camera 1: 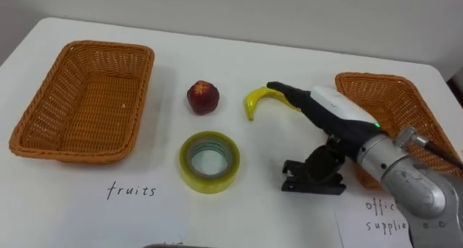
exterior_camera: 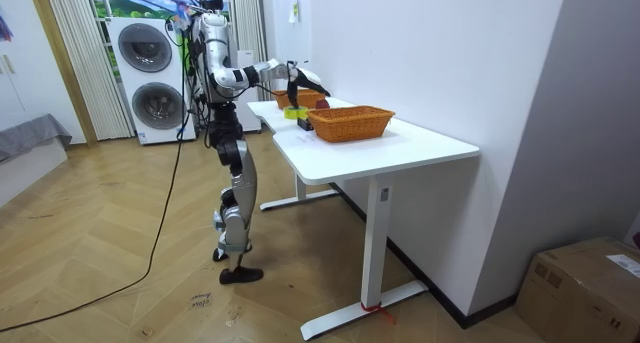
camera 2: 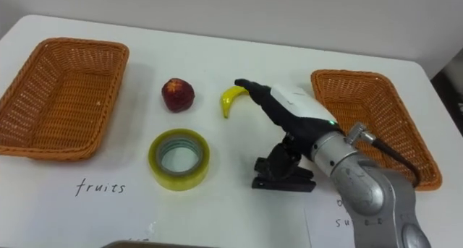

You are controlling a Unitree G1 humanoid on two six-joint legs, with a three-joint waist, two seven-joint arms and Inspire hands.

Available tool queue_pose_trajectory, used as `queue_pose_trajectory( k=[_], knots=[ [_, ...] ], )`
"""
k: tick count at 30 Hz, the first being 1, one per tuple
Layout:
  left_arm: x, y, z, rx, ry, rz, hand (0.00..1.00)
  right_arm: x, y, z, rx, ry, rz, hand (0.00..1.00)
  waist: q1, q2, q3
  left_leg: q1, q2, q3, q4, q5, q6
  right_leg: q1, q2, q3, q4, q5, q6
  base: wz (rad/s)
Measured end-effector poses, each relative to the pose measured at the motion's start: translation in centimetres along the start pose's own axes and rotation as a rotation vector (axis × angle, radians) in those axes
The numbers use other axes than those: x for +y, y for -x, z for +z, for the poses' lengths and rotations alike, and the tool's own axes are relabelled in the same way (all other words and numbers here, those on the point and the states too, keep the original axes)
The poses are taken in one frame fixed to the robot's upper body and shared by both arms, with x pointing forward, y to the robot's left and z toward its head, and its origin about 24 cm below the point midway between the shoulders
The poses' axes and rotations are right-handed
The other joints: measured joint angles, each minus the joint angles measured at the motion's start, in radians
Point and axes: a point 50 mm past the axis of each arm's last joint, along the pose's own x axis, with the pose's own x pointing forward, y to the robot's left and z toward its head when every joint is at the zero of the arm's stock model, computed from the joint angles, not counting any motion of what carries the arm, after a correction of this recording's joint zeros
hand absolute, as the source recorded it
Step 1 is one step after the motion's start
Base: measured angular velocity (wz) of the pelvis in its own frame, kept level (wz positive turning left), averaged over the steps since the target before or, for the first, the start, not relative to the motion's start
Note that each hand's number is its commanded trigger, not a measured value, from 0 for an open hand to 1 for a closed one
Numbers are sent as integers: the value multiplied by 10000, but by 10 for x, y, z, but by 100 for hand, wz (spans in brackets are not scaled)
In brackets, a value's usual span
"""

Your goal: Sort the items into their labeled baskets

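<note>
My head eyes sit close, looking steeply down on the white rectangular tabletop (camera 1: 239,60), far edge at 12 o'clock; both share nearly all of it. The room camera stands well off across the herringbone wood floor (exterior_camera: 120,273) and catches me whole beside that table.

A white table (exterior_camera: 420,138) on a white metal frame stands against a plain pale wall. A sheet of paper (camera 1: 362,226) with handwriting lies at its near right corner. The floor (exterior_camera: 120,283) is light wood laid in a herringbone pattern. At the far end of the room, two front-loading washing machines (exterior_camera: 152,78) are stacked one on the other, beside a pale pleated curtain (exterior_camera: 70,53). A brown cardboard box (exterior_camera: 590,283) sits on the floor at the room view's lower right.
</note>
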Motion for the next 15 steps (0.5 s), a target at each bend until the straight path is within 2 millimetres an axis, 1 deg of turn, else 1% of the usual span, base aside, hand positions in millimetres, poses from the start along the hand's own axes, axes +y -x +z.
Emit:
queue_pose_trajectory(
  k=[6,9,11,15],
  knots=[
    [1,0,3,-72,-32,13,0,1,0,0,9,-12,198,0,-10,-45,-26,-16,-2,0,11,0,1,-11,-10,-6,-1,1,1,0],
    [1,0,4,-89,-51,8,0,2,0,-1,34,-22,261,0,-12,-43,-26,-19,-2,-10,24,0,1,-6,-14,-23,7,1,1,0],
    [1,0,4,-89,-68,1,0,4,-1,-3,100,-72,381,0,-9,-32,-23,-15,-1,-10,56,-1,1,0,-15,-13,12,2,0,0],
    [0,-1,4,-55,-64,-15,0,17,-1,-7,346,-318,905,0,-13,4,-14,-4,-1,-8,83,-1,1,0,-18,-5,33,4,-4,0]
  ],
)
